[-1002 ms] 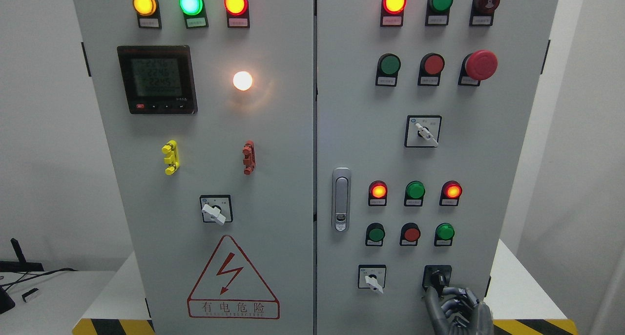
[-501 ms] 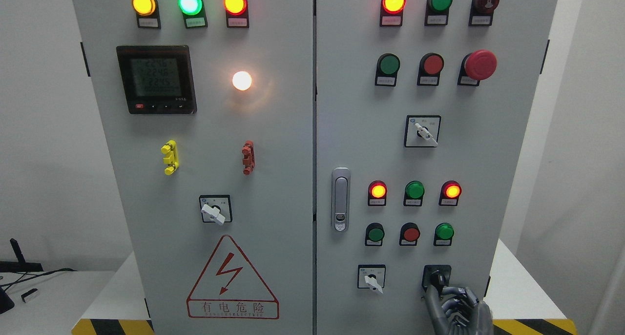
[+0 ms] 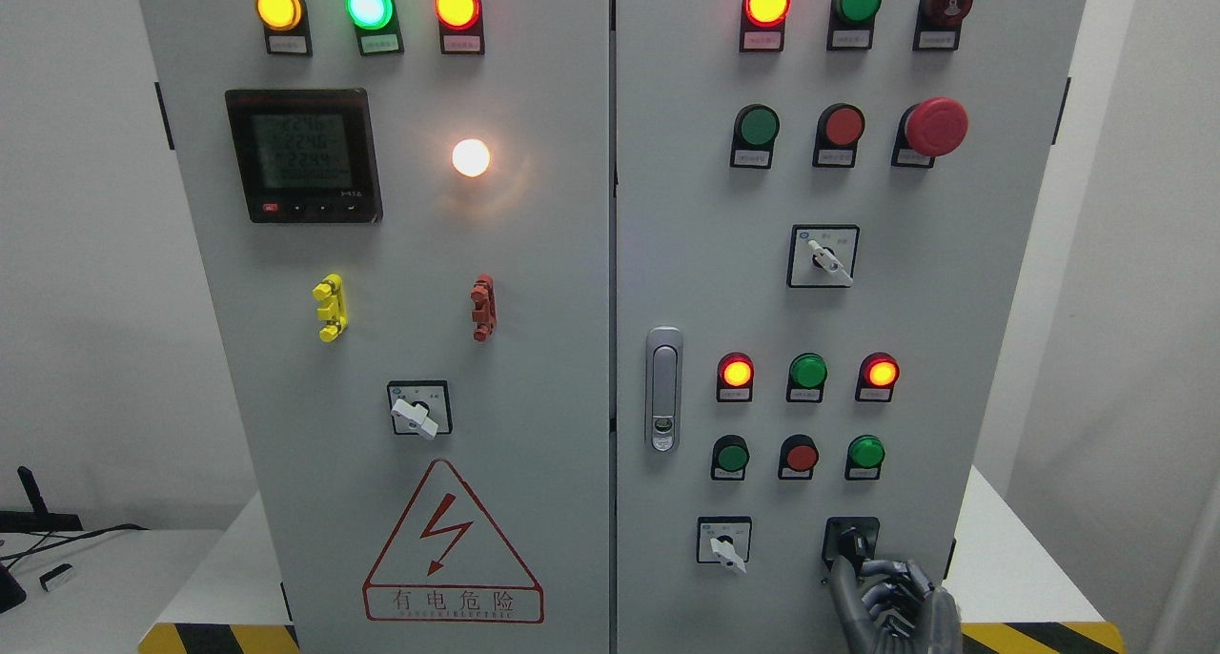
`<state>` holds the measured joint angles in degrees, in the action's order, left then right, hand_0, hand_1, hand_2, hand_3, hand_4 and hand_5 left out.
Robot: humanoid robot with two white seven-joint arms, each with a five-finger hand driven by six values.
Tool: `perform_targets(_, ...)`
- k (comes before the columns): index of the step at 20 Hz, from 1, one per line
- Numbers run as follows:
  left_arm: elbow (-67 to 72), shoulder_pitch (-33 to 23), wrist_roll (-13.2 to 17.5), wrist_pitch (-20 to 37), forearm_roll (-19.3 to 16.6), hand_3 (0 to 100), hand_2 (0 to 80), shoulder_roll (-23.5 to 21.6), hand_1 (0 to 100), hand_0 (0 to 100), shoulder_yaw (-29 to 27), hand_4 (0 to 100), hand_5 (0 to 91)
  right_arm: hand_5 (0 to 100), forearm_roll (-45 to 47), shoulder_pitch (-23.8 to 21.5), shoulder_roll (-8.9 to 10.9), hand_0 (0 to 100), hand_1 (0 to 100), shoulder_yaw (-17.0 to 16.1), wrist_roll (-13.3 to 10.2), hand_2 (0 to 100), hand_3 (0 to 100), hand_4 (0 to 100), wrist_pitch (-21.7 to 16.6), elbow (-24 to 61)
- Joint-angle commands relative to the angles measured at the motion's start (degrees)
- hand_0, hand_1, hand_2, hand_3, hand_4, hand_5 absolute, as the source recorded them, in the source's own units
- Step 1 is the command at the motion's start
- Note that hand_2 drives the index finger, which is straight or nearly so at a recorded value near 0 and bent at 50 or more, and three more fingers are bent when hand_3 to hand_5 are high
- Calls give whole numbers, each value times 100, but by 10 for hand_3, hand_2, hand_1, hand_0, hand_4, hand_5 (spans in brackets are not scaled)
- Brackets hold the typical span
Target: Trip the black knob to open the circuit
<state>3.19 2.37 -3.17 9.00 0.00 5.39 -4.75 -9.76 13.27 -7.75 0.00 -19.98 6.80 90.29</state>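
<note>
The black knob (image 3: 853,542) is sitting at the lower right of the right-hand door (image 3: 953,301) of a grey cabinet (image 3: 610,501), in a small black square plate, just right of a white-handled switch (image 3: 724,544). The right hand (image 3: 882,587) is coming up from the bottom edge right of the middle — its dark fingers (image 3: 843,578) are curling around the knob's lower part, with one finger reaching up along the left side and touching it, so the hand is pinching the knob. Above the knob, a row of three buttons (image 3: 799,457) is showing green, red and green, and over them three lamps (image 3: 807,373) are glowing red, staying dark green, and glowing red. A silver door handle (image 3: 664,388) is standing upright at the door's left edge. Higher up, a red mushroom button (image 3: 935,126) is sticking out near the right side. On the left door, a meter (image 3: 303,154) is showing digits, a white lamp (image 3: 471,157) is shining beside it, and a warning triangle (image 3: 453,542) is sitting low down. The cabinet is standing on a white worktop (image 3: 1020,559) — a yellow-and-black stripe is running along its front edge.
</note>
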Motion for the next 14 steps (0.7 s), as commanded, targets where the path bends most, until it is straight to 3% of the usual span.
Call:
perform_targets(1,-3,0,0,-3,-176,0,0,-3,389,120,0,0,0,983,1,0,-7,309,667,44,3,601,852,877,32,-3)
perform_targets(14,-3,0,0,-3,-176,0,0,-3,389,120,0,0,0,984,229,0,-7,304,668,53,11,610,860,886,32,6)
